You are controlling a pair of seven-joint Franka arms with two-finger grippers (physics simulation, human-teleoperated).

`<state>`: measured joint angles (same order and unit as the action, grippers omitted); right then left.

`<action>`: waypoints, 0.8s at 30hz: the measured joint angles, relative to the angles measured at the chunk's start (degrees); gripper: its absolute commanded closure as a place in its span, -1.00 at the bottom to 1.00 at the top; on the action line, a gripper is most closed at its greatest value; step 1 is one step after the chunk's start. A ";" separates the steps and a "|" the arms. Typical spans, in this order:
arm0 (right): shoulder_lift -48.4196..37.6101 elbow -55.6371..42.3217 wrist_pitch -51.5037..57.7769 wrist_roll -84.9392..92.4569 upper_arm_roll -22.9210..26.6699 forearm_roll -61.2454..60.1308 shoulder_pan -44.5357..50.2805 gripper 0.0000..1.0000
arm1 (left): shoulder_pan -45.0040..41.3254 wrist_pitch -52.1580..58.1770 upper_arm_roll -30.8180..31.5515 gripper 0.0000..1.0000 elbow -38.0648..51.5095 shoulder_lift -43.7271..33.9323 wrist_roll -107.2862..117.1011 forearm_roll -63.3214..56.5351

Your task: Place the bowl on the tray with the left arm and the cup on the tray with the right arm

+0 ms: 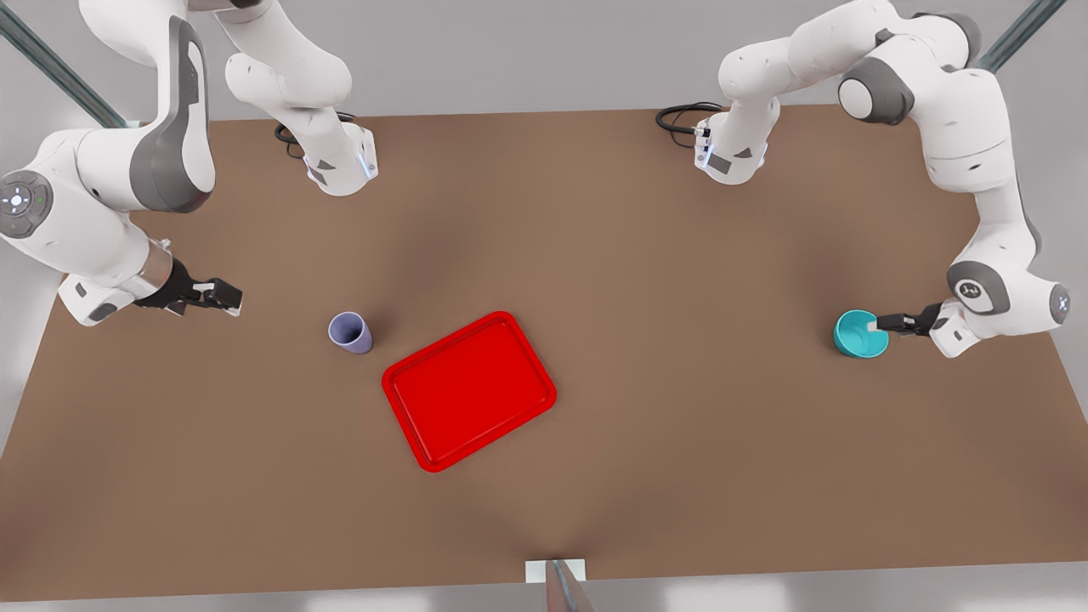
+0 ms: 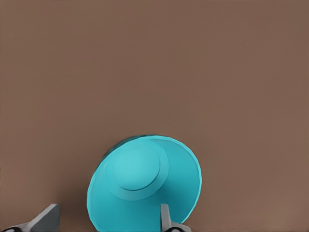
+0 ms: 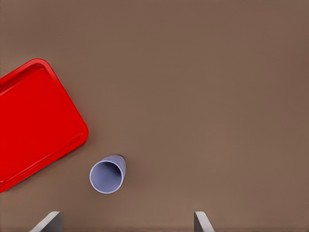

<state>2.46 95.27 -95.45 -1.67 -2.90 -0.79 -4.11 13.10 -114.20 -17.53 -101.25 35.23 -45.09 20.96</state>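
The teal bowl [image 1: 857,336] [image 2: 145,179] stands on the table at the front view's right. My left gripper [image 1: 880,323] [image 2: 108,215] is open over its near rim, one finger [image 2: 165,217] inside the bowl and the other [image 2: 47,218] outside, apart from the wall. At the front view's left, the lavender cup [image 1: 350,331] [image 3: 108,174] stands upright just beside the red tray [image 1: 467,389] [image 3: 34,121]. My right gripper [image 1: 231,297] [image 3: 125,220] hangs open a short way from the cup, on the side away from the tray, with nothing between its fingers. Nothing lies on the tray.
The brown table [image 1: 680,255] spreads wide around the tray. Both arm bases [image 1: 340,161] [image 1: 731,153] with black cables stand at the back edge. A small white mount [image 1: 554,571] sits at the middle of the front edge.
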 measured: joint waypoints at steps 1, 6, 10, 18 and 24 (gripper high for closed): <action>0.00 0.00 0.00 0.00 0.00 0.00 -0.08 -1.00 | -0.01 -0.46 0.04 -1.00 0.00 0.59 0.00 0.27; -0.04 0.00 0.18 0.05 0.00 0.00 -0.24 -1.00 | -0.01 -0.93 -0.05 0.03 0.00 2.06 0.26 1.35; 0.00 0.00 0.25 0.00 0.09 0.00 0.02 -1.00 | -0.01 -1.64 0.04 0.36 0.07 2.64 0.26 1.55; 0.00 0.00 0.26 0.00 0.09 0.00 -0.21 -1.00 | -0.05 -3.31 0.30 0.57 0.26 3.18 0.61 1.35; 0.00 0.05 0.26 0.09 0.09 0.00 -0.13 -1.00 | -0.10 -2.94 0.65 0.57 0.27 3.21 2.68 0.02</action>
<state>2.46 95.32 -95.19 -1.58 -2.81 -0.79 -4.24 13.01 -117.14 -16.88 -100.98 38.44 -42.40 20.98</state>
